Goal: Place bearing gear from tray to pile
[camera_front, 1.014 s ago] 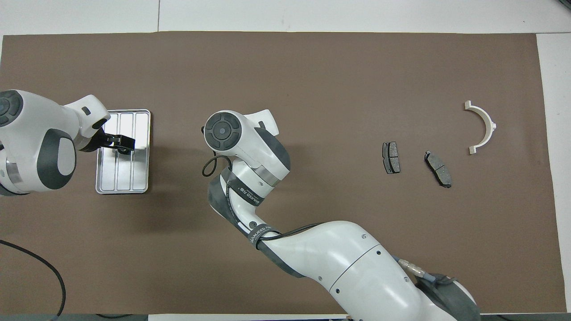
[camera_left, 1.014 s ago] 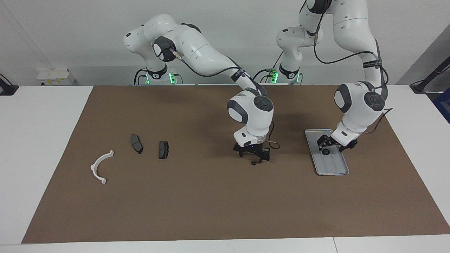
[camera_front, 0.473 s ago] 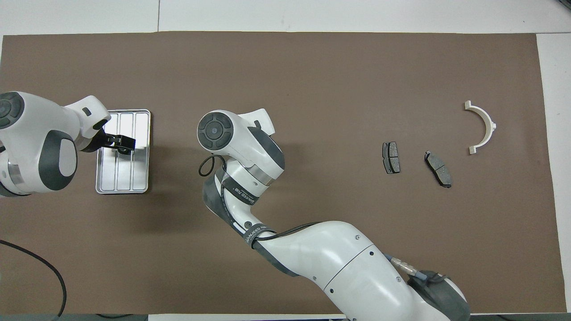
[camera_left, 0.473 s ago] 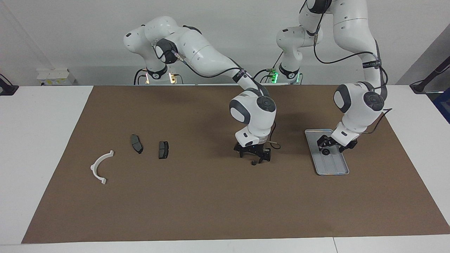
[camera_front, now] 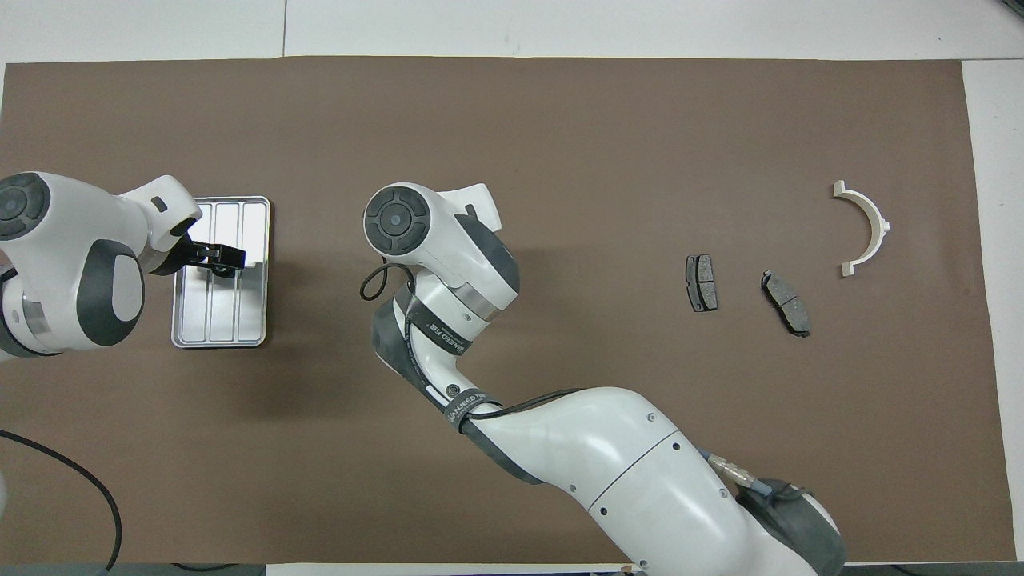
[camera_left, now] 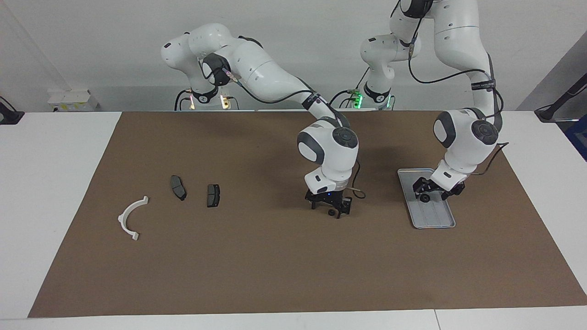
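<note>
On the bench, a brown mat [camera_left: 275, 266] carries everything.

Nearest the robots is the tray [camera_left: 435, 220], lengthwise toward the left arm's end of the mat, about midway between its near and far edges. The left gripper [camera_left: 430, 196] hangs low over the near half of the tray, pointing straight down. A dark round tray gear [camera_left: 425, 198] sits right at its tips (from overhead it shows just under the black fingers, over the middle ridges). Whether the left gripper grips that gear or only touches it, I cannot tell.

At the right arm's end, at roughly the same depth, lies the pile [camera_left: 178, 187]. It includes two dark pads [camera_left: 213, 195] near each other but apart, both flat on the mat.

A little farther out, near the middle of the mat, the right gripper [camera_left: 329, 210] points straight down, almost on the mat. Its fingers stand apart, and a small dark loose gear [camera_left: 330, 212] lies on the mat between them, not clamped. Overhead, the right arm's wrist covers both.

Farthest of the pile, closest to the mat's end edge, is the white half-ring [camera_left: 121, 219], lying flat and well apart from both gears.
</note>
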Robot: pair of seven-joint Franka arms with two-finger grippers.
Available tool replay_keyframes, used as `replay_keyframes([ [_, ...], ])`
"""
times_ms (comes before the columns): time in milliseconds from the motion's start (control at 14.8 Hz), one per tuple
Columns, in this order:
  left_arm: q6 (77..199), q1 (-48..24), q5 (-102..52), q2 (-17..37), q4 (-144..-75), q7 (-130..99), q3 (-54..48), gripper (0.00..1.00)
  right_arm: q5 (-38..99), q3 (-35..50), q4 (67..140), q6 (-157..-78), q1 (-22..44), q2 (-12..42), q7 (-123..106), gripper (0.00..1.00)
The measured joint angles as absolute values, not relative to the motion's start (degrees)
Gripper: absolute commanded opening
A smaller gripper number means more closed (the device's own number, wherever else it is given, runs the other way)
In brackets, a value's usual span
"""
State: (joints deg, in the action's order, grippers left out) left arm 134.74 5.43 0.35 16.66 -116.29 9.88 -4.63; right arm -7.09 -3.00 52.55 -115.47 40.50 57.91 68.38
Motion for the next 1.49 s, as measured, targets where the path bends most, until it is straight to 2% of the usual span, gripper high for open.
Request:
replay_keyframes([
  [473, 137.24, 5.43, 0.35, 16.94, -117.27, 9.88, -4.58, 1.0, -7.09, -0.75, 52.22, -116.2, 40.18, 57.97, 73.89, 0.98],
  [609, 137.86, 5.43, 0.34, 17.19, -117.57, 9.88, -4.58, 1.0, -7.08, -0.33, 52.2, -116.2, 40.18, 57.98, 74.02, 0.9],
  [744, 138.12, 5.43, 0.34, 17.24, -117.7, 9.88, -4.58, 1.0, -7.08, -0.33, 52.04, -116.19, 40.1, 57.97, 74.03, 0.76],
  [947, 138.73, 5.43, 0.34, 17.24, -117.96, 9.87, -4.58, 0.89, -7.08, -0.27, 51.78, -116.11, 40.09, 57.96, 74.03, 0.51],
  [1014, 138.78, 5.43, 0.34, 17.24, -118.04, 9.87, -4.58, 0.8, -7.09, -0.18, 51.77, -116.11, 40.09, 57.97, 74.03, 0.42],
  [1082, 138.81, 5.43, 0.34, 17.24, -118.1, 9.87, -4.58, 0.67, -7.08, -0.12, 51.74, -116.11, 40.06, 57.96, 74.03, 0.33],
  [1149, 138.82, 5.43, 0.32, 17.24, -118.12, 9.83, -4.58, 0.45, -7.08, 0.09, 51.53, -116.21, 39.99, 57.96, 74.03, 0.24],
  [1285, 138.85, 5.42, 0.22, 17.2, -118.1, 9.45, -4.59, 0.13, -7.09, 0.33, 51.19, -116.2, 39.94, 57.96, 74.03, 0.0],
  [1352, 138.85, 5.38, -0.09, 16.98, -118.08, 9.08, -4.76, 0.0, -7.08, 0.37, 51.0, -115.91, 39.94, 57.82, 74.04, 0.0],
  [1488, 138.84, 4.89, -0.13, 16.77, -118.06, 8.44, -4.76, 0.0, -7.08, 0.41, 50.99, -115.95, 39.91, 57.86, 74.04, 0.0],
])
